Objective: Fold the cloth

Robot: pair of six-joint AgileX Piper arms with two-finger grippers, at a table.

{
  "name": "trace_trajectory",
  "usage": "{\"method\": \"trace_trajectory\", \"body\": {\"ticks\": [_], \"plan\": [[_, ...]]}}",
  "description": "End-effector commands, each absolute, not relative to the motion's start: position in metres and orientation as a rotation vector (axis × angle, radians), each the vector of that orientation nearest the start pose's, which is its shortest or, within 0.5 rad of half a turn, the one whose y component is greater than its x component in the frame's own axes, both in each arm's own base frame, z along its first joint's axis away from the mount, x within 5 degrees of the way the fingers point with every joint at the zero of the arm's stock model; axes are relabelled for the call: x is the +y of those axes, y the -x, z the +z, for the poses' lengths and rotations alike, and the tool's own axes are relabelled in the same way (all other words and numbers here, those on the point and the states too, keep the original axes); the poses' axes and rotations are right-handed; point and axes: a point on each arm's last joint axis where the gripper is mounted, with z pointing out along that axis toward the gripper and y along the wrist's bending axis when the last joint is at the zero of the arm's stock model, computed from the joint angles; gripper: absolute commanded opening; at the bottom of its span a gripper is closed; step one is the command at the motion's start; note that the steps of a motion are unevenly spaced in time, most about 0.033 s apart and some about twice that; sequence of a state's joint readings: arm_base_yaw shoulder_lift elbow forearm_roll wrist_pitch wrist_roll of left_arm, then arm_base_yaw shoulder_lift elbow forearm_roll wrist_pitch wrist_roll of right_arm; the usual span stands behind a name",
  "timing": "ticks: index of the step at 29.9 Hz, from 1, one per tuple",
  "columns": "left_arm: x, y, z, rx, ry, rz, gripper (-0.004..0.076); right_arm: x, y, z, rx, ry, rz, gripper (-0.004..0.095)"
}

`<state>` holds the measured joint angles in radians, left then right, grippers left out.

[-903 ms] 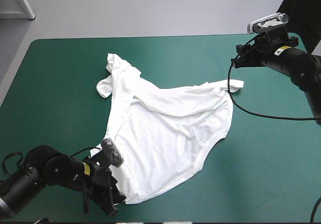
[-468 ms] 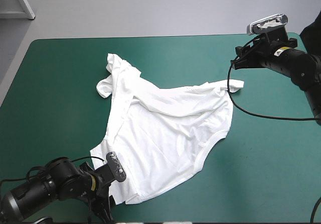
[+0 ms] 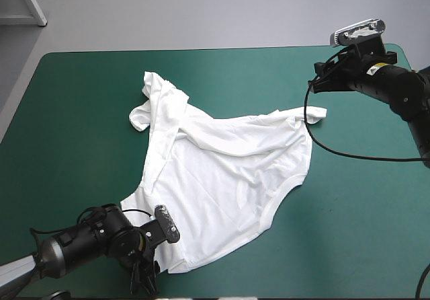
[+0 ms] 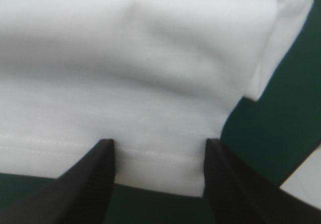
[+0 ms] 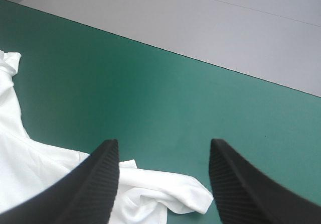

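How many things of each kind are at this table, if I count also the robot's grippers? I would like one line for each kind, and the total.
T-shirt, white: 1
grippers, black, both open: 2 (left gripper, right gripper)
table, teal-green cover: 1
Total: 4

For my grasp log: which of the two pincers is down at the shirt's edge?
The left pincer: the T-shirt's stitched edge lies between its open fingers. The right pincer hangs open beyond a far corner, over teal-green cover.
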<state>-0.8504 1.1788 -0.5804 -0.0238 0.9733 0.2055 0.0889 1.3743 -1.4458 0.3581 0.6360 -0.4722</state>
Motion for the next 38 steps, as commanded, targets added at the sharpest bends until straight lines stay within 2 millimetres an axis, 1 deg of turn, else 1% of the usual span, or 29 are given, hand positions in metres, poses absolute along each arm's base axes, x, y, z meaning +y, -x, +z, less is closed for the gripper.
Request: {"method": "trace_trajectory", "body": {"ticks": [1,5,7,8,9,10,11,12,15,17,19,22,25,26,28,29,32,35,38], "plan": [[-0.131,-0.109,0.201,2.689,-1.572,-0.085,0.0396,0.042,-0.294,0.458,1.842,0.366,0.129,0.0509],[-0.132,-0.109,0.196,2.701,-1.602,-0.081,0.0395,0.041,-0.292,0.459,1.839,0.384,0.110,0.0490],[-0.130,-0.109,0.194,2.694,-1.621,-0.047,0.0370,0.041,-0.290,0.459,1.840,0.393,0.107,0.0485],[-0.129,-0.109,0.193,2.694,-1.618,-0.028,0.0313,0.041,-0.290,0.459,1.844,0.399,0.101,0.0485],[-0.127,-0.110,0.191,2.697,-1.600,-0.003,0.0221,0.041,-0.290,0.458,1.850,0.407,0.096,0.0486],[-0.127,-0.110,0.190,2.705,-1.573,-0.006,0.0106,0.041,-0.290,0.458,1.857,0.413,0.091,0.0486],[-0.127,-0.110,0.188,2.703,-1.560,-0.011,0.0013,0.041,-0.289,0.457,1.867,0.419,0.092,0.0485],[-0.127,-0.110,0.187,2.698,-1.548,-0.017,0.0024,0.041,-0.289,0.455,1.878,0.426,0.091,0.0485],[-0.127,-0.114,0.186,2.710,-1.465,-0.015,0.0019,0.042,-0.286,0.451,1.928,0.451,0.107,0.0479],[-0.127,-0.118,0.189,2.699,-1.414,0.006,0.0019,0.043,-0.285,0.443,1.990,0.477,0.120,0.0456],[-0.127,-0.123,0.196,2.671,-1.362,0.036,0.0019,0.044,-0.287,0.433,2.049,0.488,0.137,0.0448],[-0.131,-0.131,0.209,2.619,-1.284,0.048,0.0019,0.044,-0.299,0.414,2.093,0.479,0.138,0.0448],[-0.133,-0.137,0.218,2.584,-1.227,0.070,0.0019,0.045,-0.316,0.388,2.187,0.467,0.156,0.0449],[-0.132,-0.140,0.221,2.578,-1.182,0.088,0.0019,0.045,-0.322,0.379,2.218,0.468,0.160,0.0450],[-0.131,-0.143,0.223,2.572,-1.118,0.116,0.0019,0.046,-0.334,0.362,2.259,0.468,0.163,0.0476],[-0.131,-0.145,0.224,2.562,-1.090,0.137,0.0019,0.045,-0.343,0.354,2.269,0.458,0.160,0.0506],[-0.131,-0.146,0.225,2.571,-1.050,0.130,0.0019,0.043,-0.359,0.338,2.269,0.459,0.110,0.0563],[-0.130,-0.147,0.225,2.565,-1.027,0.140,0.0019,0.042,-0.374,0.322,2.272,0.465,0.067,0.0567],[-0.130,-0.152,0.227,2.537,-0.952,0.160,0.0019,0.042,-0.384,0.304,2.299,0.467,0.060,0.0567]]}}
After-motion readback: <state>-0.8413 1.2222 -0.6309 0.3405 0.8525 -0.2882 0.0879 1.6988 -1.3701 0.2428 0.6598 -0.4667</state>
